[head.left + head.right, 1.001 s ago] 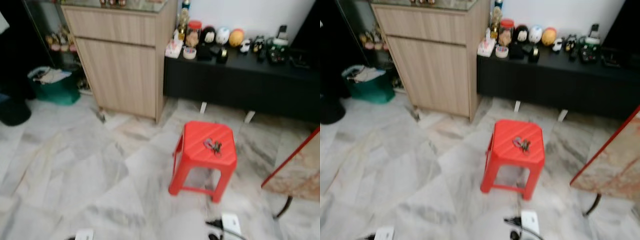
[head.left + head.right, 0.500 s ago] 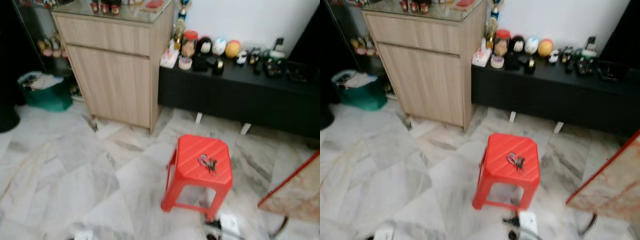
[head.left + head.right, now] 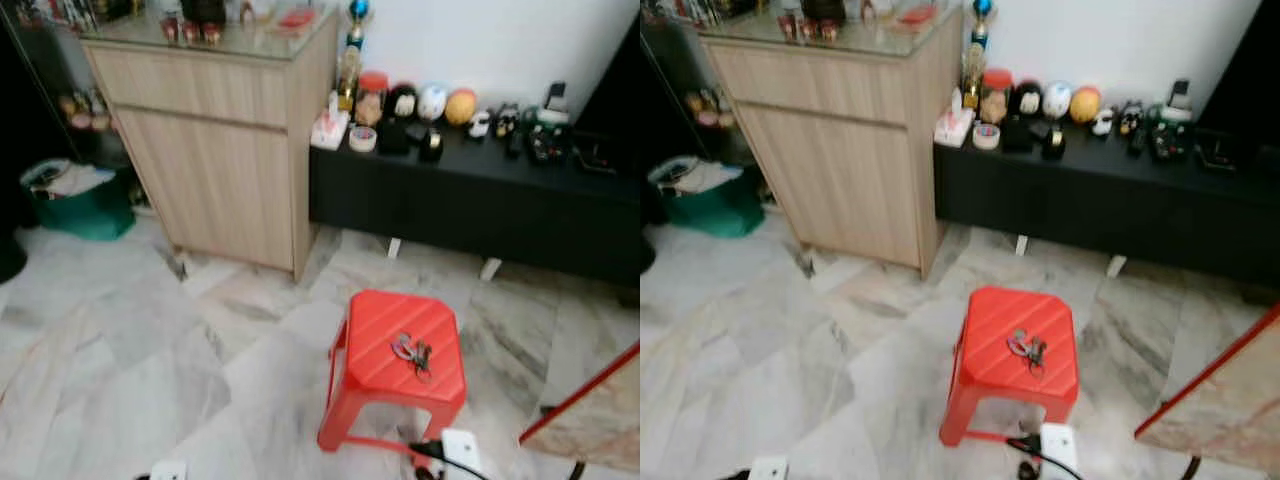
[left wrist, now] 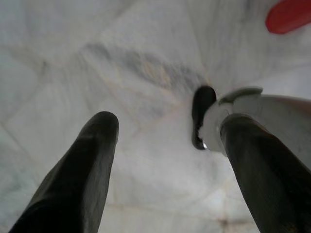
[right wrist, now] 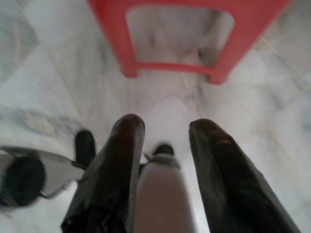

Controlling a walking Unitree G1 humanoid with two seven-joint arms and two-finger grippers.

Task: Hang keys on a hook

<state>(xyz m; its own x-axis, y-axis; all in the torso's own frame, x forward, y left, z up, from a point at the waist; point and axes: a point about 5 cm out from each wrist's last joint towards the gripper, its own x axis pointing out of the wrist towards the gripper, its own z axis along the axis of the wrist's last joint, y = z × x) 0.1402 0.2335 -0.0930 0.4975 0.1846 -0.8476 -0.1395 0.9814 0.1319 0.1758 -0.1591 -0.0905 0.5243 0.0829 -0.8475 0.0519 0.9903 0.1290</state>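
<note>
A bunch of keys (image 3: 412,352) lies on top of a red plastic stool (image 3: 375,340) that stands on the marble floor, ahead and slightly right of me. The same keys (image 3: 1025,348) show in the right eye view. My left gripper (image 4: 170,124) hangs over the bare floor, open, with nothing between its black fingers. A corner of the stool (image 4: 289,14) shows beyond it. My right gripper (image 5: 167,128) hangs low in front of the stool's legs (image 5: 170,67), open and empty.
A light wooden cabinet (image 3: 230,150) stands at the back left. Beside it runs a low black console (image 3: 480,200) with jars and figurines. A green bin (image 3: 70,205) is far left, and a red-edged marble table (image 3: 590,420) juts in at the right. The white block and cable (image 3: 455,450) by the stool are part of my right gripper.
The whole picture has slid downward, so the camera moved: more of the cabinet top shows and the stool sits lower in view. The keys still lie on the stool.
</note>
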